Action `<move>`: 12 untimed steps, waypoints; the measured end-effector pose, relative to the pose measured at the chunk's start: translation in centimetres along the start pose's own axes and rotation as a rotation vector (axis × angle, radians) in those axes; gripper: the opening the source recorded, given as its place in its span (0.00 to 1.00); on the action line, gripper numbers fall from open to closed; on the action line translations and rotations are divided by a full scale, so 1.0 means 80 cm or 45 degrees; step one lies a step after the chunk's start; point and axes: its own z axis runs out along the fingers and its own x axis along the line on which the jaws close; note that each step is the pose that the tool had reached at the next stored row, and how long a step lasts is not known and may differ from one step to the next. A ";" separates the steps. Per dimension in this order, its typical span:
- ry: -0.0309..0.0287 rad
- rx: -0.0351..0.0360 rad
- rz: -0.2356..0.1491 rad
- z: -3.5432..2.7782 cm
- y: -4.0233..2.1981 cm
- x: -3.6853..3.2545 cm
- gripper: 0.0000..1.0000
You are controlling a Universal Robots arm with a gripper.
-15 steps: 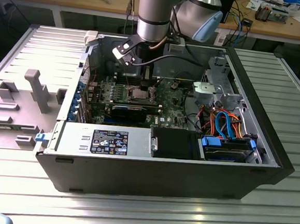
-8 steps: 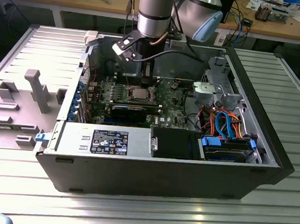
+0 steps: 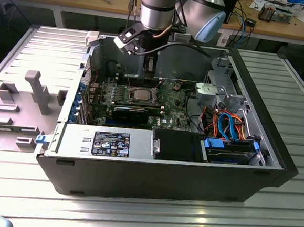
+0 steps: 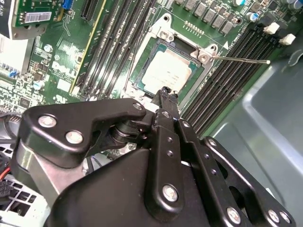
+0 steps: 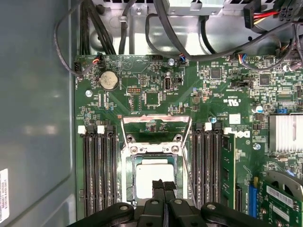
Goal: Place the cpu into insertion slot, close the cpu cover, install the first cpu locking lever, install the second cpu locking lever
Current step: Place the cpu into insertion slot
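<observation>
1. first wrist view: the cpu (image 5: 152, 177) is seen lying flat and square inside the insertion slot (image 5: 126, 179), so the placing is judged done.
2. the end effector (image 5: 163, 183) is held with its two black fingers pressed together and nothing between them. its tips are poised over the cpu. whether anything is touched cannot be told.
3. the cpu cover (image 5: 156, 118) is seen raised at the hinge side of the insertion slot, with the green board (image 5: 142, 80) showing through its square window. it is judged not yet closed.
4. in the second wrist view a thin locking lever (image 4: 241, 60) is seen reaching out sideways from a corner of the insertion slot, and is judged unlatched.
5. the cpu is judged light, stiff and flat, with a smooth metal top that gives little grip. its underside and the slot's contacts are judged fragile, so it is best taken by two opposite edges and never slid.
6. the cpu cover is judged a thin, light metal sheet, stiff enough to be pushed at its free edge, farthest from the hinge.
7. the locking lever is judged a springy wire rod, best taken at the end farthest from the insertion slot.
8. long memory slots (image 5: 99, 175) are seen close on both sides of the insertion slot, leaving little room.
</observation>
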 end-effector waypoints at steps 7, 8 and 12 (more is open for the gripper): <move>-0.0001 0.0001 0.000 -0.0157 -0.0001 -0.0006 0.11; 0.0000 0.0000 0.000 -0.0174 -0.0001 -0.0007 0.11; 0.0005 0.0000 0.000 -0.0216 -0.0001 -0.0008 0.11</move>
